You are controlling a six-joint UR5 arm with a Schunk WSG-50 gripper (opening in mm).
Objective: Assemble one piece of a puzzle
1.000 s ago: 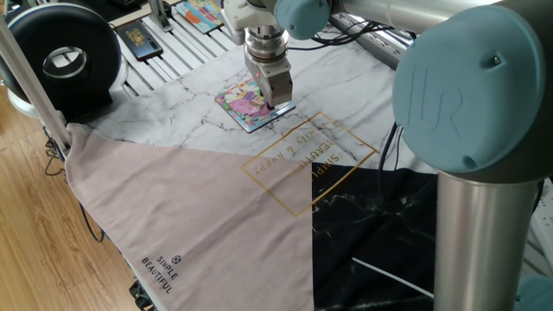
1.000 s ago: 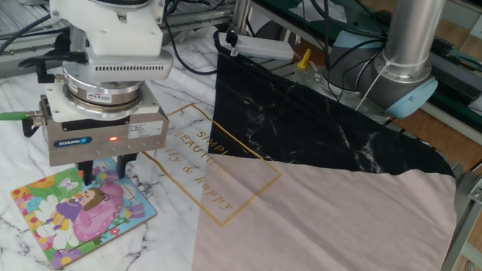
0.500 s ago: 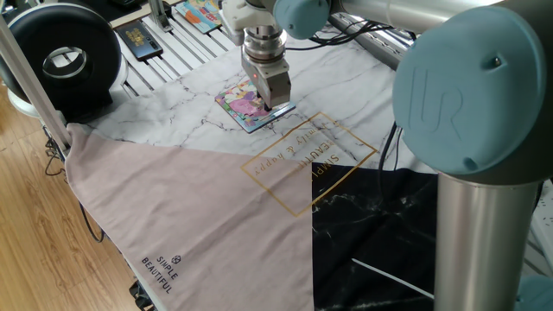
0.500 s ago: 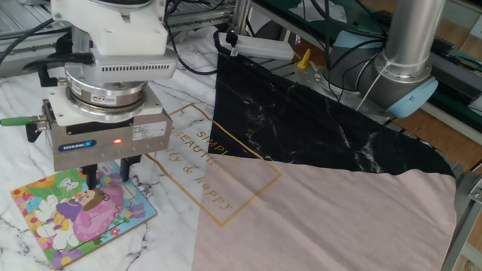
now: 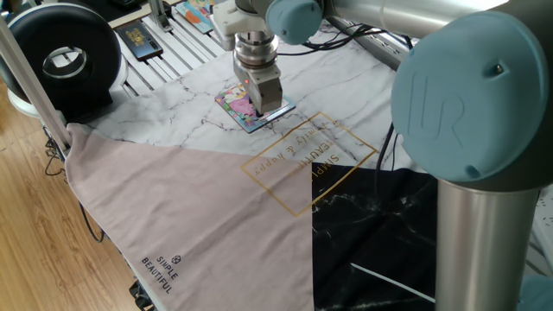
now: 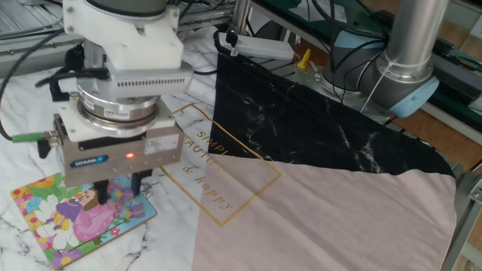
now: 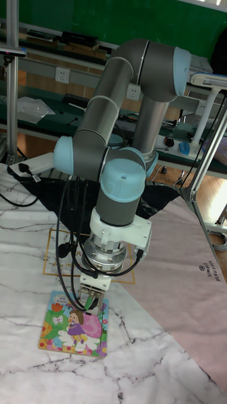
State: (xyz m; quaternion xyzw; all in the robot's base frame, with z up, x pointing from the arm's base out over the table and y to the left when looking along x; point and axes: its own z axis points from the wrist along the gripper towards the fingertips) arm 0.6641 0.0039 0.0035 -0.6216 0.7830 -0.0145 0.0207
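The puzzle [image 6: 56,226] is a small square cartoon board in pink, green and yellow, flat on the marble cloth; it also shows as the puzzle [image 5: 240,111] and the puzzle [image 7: 66,328]. My gripper [image 6: 120,187] points straight down over the board's right part, fingertips close to its surface. The two fingers [image 6: 102,188] stand a narrow gap apart, with a small pinkish bit, the piece [image 6: 120,190], between them. In the tall view the gripper [image 7: 90,304] hangs over the board's upper right corner. The gripper [image 5: 259,109] hides the board's middle in one fixed view.
A gold-printed square [image 5: 307,155] on the cloth lies beside the puzzle, with black cloth [image 6: 316,120] beyond. A round black device [image 5: 65,56], a dark card [image 5: 138,39] and another picture board [image 5: 200,13] sit at the table's far end. Cables run behind the arm [image 7: 69,252].
My gripper has slid sideways from the board's edge further over its picture, staying low. The finger gap looks unchanged. The puzzle has not moved.
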